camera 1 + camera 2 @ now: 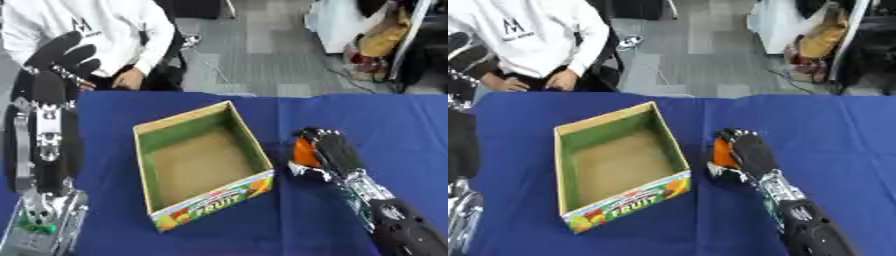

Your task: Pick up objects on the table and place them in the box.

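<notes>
An open cardboard box (145, 131) with green inner walls and a fruit print on its front stands on the blue table, and I see nothing inside it. Just right of the box lies an orange object (304, 151). My right hand (330, 150) lies over it with its fingers curled round it, so most of the object is hidden. My left hand (63, 55) is raised at the far left, fingers up and relaxed, holding nothing.
The blue table (385, 125) stretches to the right and front of the box. A person in a white top sits at the far edge, behind my left hand. Beyond the table is grey floor with clutter at the back right.
</notes>
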